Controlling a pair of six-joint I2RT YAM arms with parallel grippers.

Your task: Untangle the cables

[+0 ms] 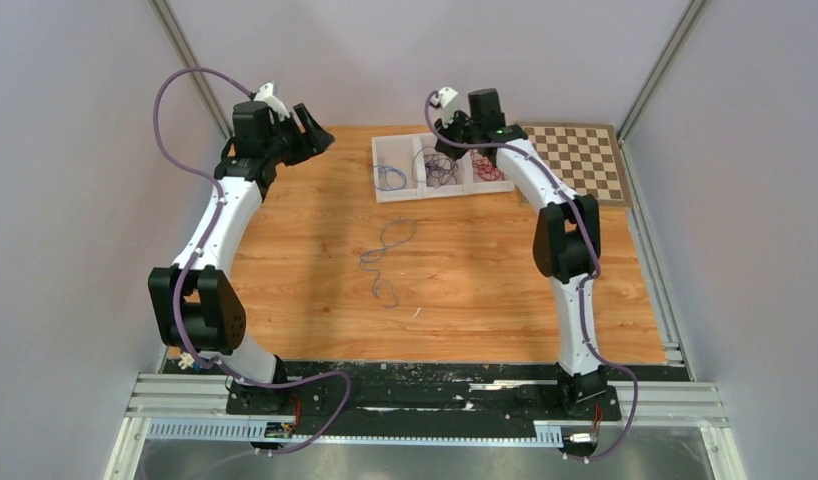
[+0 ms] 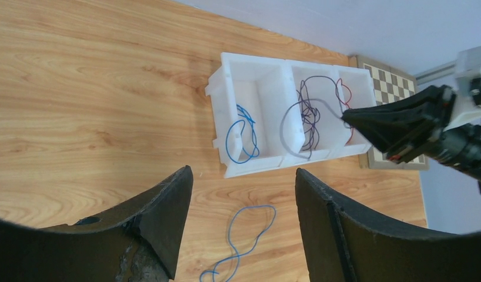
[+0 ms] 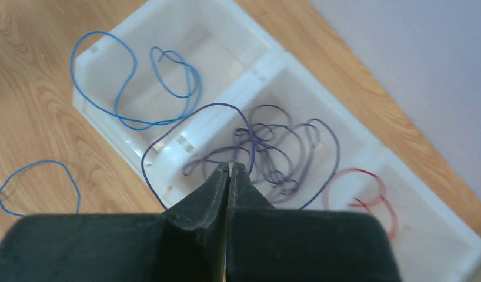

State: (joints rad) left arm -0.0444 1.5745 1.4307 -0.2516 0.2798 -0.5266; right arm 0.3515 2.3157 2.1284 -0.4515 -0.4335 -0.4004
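While hanging over a white tray (image 2: 273,88) of three compartments, pinched tight on a dark purple cable (image 3: 267,141): right gripper (image 3: 229,167), fingers pressed together. Directly under those fingertips, in the middle compartment, a loopy tangle of that hair-thin strand, with one wide loop rising over the divider toward the left. Left of the fingertips, in the end compartment, a blue cable (image 3: 193,79) lying in two slack loops. Right of them, in the other end compartment, a red cable (image 3: 356,171), several tangled loops. Well off to the right gripper's left, left gripper (image 2: 243,172), fingers wide apart, holding nothing. Seen between its fingers, down on the wooden table (image 1: 315,220), a loose blue cable (image 2: 257,207) in open curls, outside the tray.
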